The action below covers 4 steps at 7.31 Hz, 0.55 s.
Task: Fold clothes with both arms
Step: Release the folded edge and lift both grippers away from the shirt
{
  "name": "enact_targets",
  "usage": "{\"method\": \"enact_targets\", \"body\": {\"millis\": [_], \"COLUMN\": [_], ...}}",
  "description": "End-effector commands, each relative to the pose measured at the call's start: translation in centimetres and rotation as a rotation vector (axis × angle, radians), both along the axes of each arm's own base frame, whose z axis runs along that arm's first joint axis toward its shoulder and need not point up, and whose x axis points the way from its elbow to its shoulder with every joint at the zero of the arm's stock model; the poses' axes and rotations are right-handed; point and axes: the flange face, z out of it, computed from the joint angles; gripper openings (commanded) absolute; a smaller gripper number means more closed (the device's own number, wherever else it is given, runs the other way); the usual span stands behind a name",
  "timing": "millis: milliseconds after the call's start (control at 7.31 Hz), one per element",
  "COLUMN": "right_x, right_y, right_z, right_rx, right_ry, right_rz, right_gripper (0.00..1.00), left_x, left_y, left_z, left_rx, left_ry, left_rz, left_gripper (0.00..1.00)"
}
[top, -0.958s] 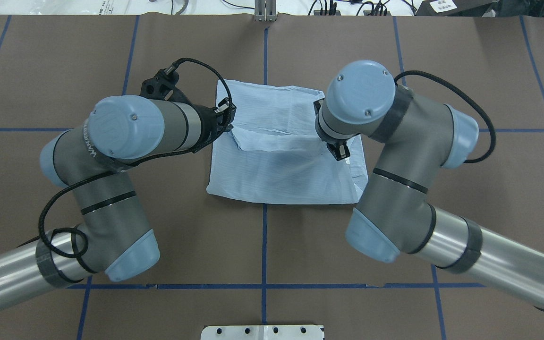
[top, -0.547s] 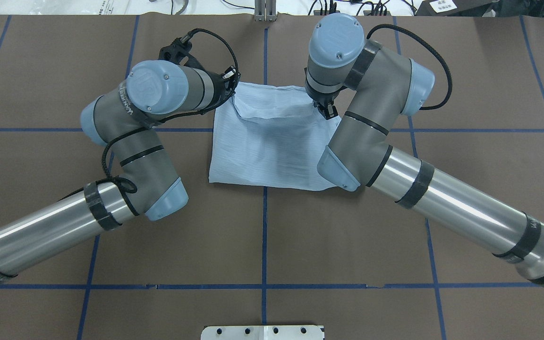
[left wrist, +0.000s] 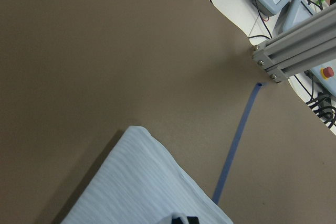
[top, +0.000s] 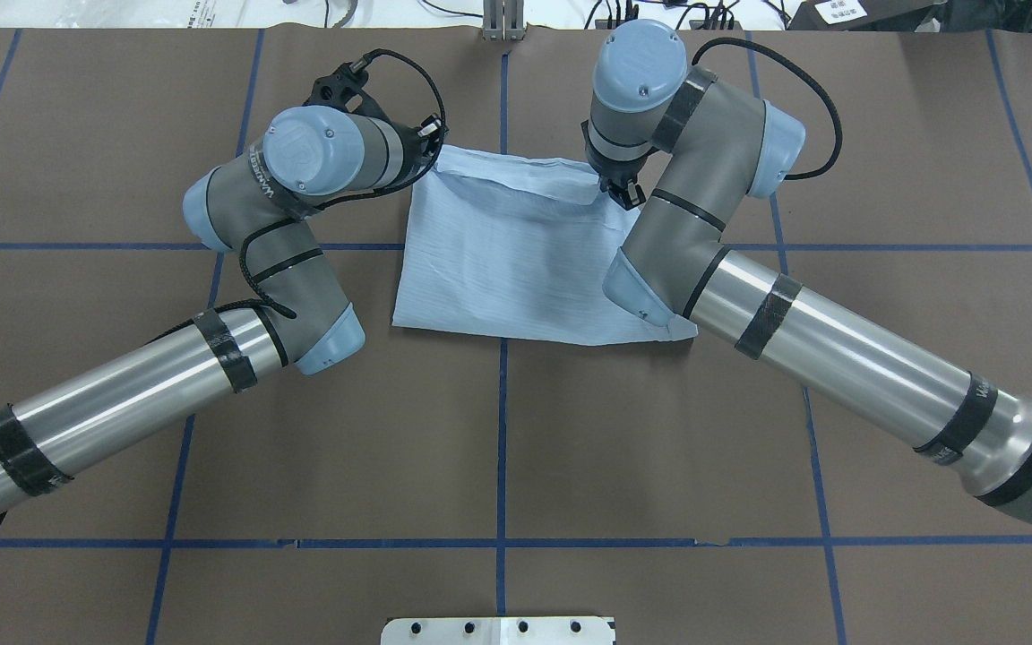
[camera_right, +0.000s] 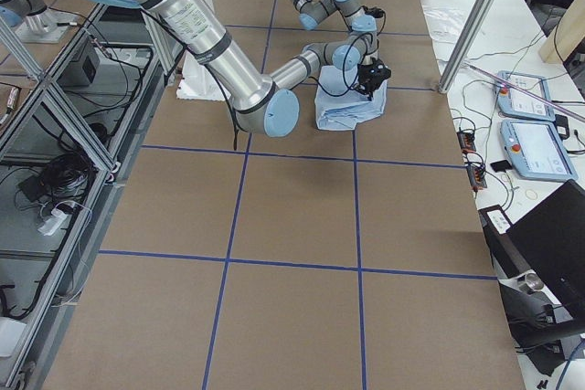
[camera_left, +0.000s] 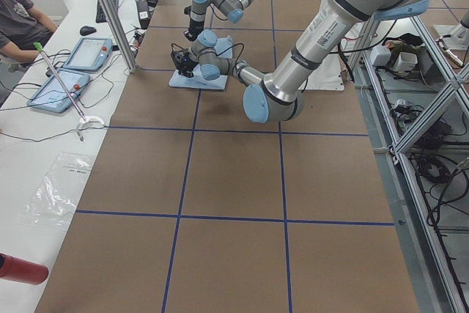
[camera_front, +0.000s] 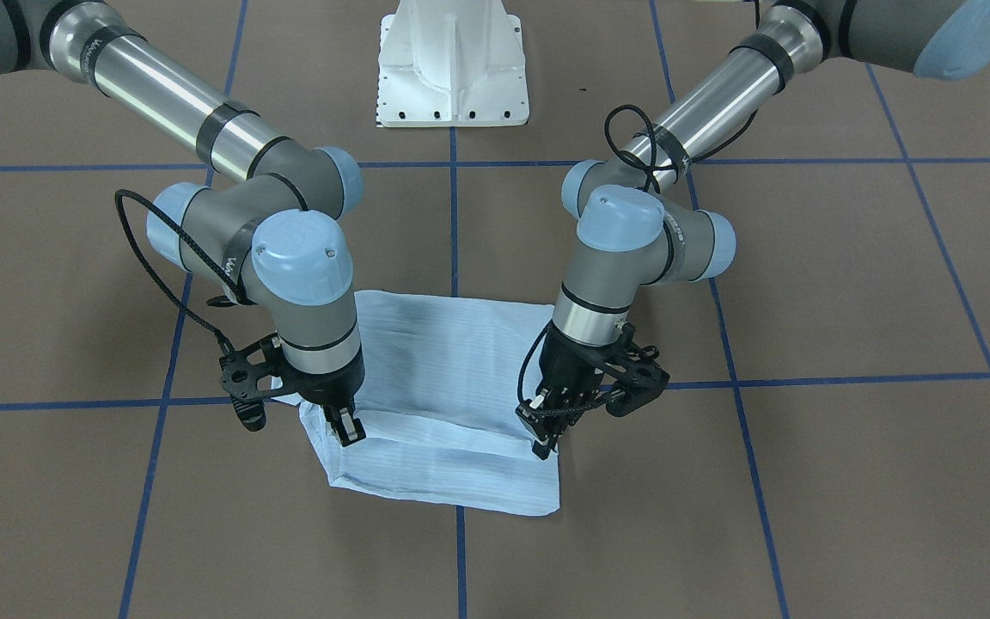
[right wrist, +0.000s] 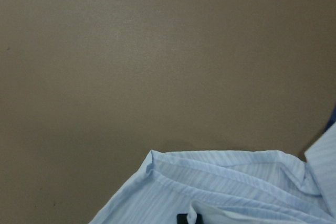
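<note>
Brown table, blue tape grid. Carries folded pale blue shirt toward 12 o'clock of centre, straddling the centre line; white base plate at 6 o'clock edge, overhead view.

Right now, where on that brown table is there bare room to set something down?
Bare: the middle of the brown table, between the silver-grey left arm, right arm and white base plate; also the outer corners beyond them. Crowded: around the pale blue striped shirt.
</note>
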Motion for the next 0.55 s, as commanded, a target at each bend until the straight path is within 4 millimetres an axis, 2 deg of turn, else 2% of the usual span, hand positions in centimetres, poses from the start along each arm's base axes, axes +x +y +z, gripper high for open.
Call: {"method": "enact_targets", "body": {"millis": [0,137,274,411], "right_x": [-1.2,-0.7,0.6,1.6], "right_y": [-2.0,-3.4,-4.4,-5.1], "right_z": [0.4,-0.3,-0.4,-0.3], "right_rx": [0.032,0.052,0.079,0.091], "right_ry": [0.005,0.017,0.028,0.036], "right_rz": [-0.019,-0.028,-0.041,-0.046], "right_gripper": [0.82,0.99,1.00,1.00], "left_x": [0.6,0.6,-0.9,-1.6], "left_y": [-1.4,-2.4,-3.6,-4.1], "left_z": [1.1,1.7,1.8,1.8], "left_rx": [0.026,0.075,0.080,0.080], "left_ry": [-0.036,-0.054,-0.058,-0.057], "left_rz": [0.011,0.023,0.010,0.002], "left_gripper": [0.62,0.77,0.86,0.86]}}
